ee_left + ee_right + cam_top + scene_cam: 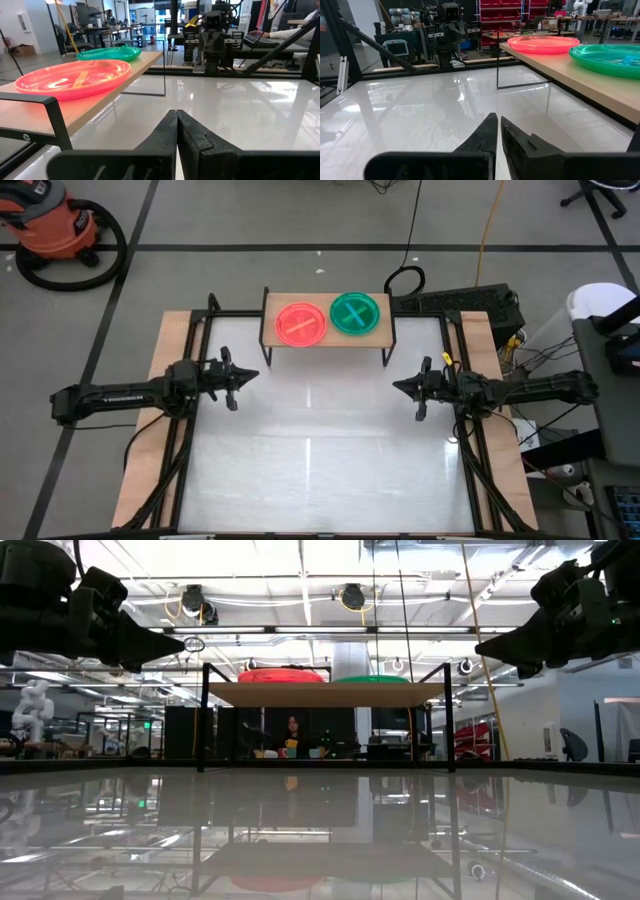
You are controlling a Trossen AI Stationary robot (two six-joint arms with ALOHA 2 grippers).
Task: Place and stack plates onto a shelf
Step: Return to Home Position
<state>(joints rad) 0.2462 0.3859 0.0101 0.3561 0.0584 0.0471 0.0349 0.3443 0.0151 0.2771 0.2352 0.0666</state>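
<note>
A pink-red stack of plates [301, 324] and a green stack of plates [355, 313] rest side by side on the light-wood shelf [327, 340] near the table's far edge. How many plates each stack holds cannot be told. In the low view the pink stack [283, 675] and the green one [372, 680] show edge-on above the board. My left gripper [243, 376] hovers over the table's left side, shut and holding nothing [177, 125]. My right gripper [400, 387] hovers over the right side, shut and holding nothing [497, 127]. Both point toward the table's middle.
The white tabletop [320, 460] stretches glossy between the arms and toward the near edge. The shelf stands on thin black legs [204, 718], with open room under its board. A black box and cables [470, 305] lie beyond the far right corner. A person sits in the room behind the table [291, 735].
</note>
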